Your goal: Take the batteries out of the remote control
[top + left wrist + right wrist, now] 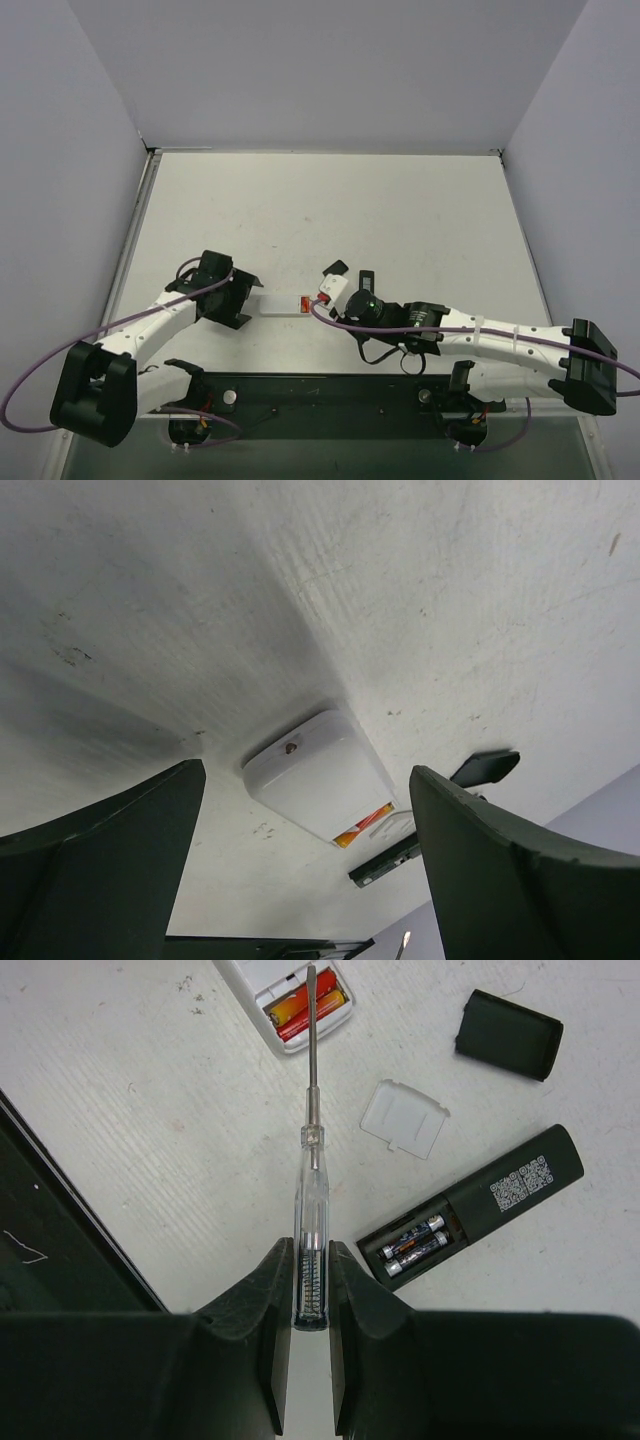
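The black remote control [500,1195] lies face down with its compartment open, and two dark batteries [412,1243] with metallic ends sit in it. It also shows in the top view [366,277]. A white flat remote [255,980] holds two reddish-orange batteries [303,1010] in its open end. My right gripper [305,1250] is shut on a clear-handled screwdriver [310,1130], whose silver tip is over the reddish-orange batteries. My left gripper [248,302] is open, its fingers just short of the white remote's [320,775] far end.
A small black cover [508,1034] lies to the left of the black remote. A translucent white cover [404,1118] lies between the two remotes. A black mounting rail [330,390] runs along the near edge. Grey walls enclose the white table [400,210].
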Controlling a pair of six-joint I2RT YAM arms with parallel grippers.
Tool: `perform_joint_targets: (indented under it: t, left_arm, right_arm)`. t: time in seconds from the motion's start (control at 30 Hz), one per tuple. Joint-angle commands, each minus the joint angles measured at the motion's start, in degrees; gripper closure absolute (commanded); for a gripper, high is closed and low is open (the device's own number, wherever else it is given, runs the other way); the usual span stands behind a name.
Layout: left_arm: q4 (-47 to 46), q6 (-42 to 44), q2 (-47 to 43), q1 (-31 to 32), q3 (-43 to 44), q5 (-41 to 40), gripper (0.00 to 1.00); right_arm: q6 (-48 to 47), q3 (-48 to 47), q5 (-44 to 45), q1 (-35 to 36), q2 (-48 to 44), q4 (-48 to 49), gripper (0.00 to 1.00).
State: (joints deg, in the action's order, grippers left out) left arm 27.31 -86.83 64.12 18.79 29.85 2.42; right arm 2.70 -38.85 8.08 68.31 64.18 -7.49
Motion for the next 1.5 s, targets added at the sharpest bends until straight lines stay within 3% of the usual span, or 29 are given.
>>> perform_joint_targets:
  t: [0.0,0.3,0.53,0.7,0.9,0.93,1.03,1.2,1.37,1.47]
  left_arm:
    - [0.81,-4.84,2.41,2.39,2.15,-4.25,0.05]
    - [0.03,-6.95,7.33,4.68,2.41,-5.23,0.05]
    - [-1.74,-8.53,10.15,4.77,2.06,-2.42,0.05]
    - [0.72,-9.06,11.82,4.77,3.11,-1.01,0.21]
    - [1.78,-8.97,13.13,4.77,3.38,0.04,0.29]
    - [1.61,-8.63,13.31,4.77,3.29,0.13,0.36]
    - [-0.06,-7.66,14.37,4.68,3.2,1.1,0.39]
    - [-0.5,-6.08,15.51,4.59,4.43,1.98,0.38]
    - [1.42,-4.14,15.78,3.98,5.83,1.63,0.1]
    - [5.02,-5.19,15.6,3.63,7.24,0.14,0.07]
  right_arm:
    - [-0.42,1.58,-0.43,0.07,-1.95,0.54,1.0]
    - [0.99,3.61,-5.26,0.15,2.86,5.29,1.0]
    - [1.43,0.18,-1.75,-0.37,6.39,2.22,1.0]
    - [1.43,-0.26,-1.57,-1.51,5.34,1.51,1.0]
    - [-0.41,-1.66,-2.1,-5.11,4.9,-0.42,1.0]
    - [-1.02,-2.1,-2.19,-5.73,5.07,-1.03,1.0]
    - [-1.91,-3.42,-2.36,-7.76,5.43,-2.97,1.0]
    - [-1.21,-2.9,-3.33,-7.85,3.76,-2.19,1.0]
    - [-0.5,-2.46,-4.21,-7.67,3.23,-1.48,1.0]
    - [-0.5,-2.55,-4.21,-7.14,2.88,-1.3,1.0]
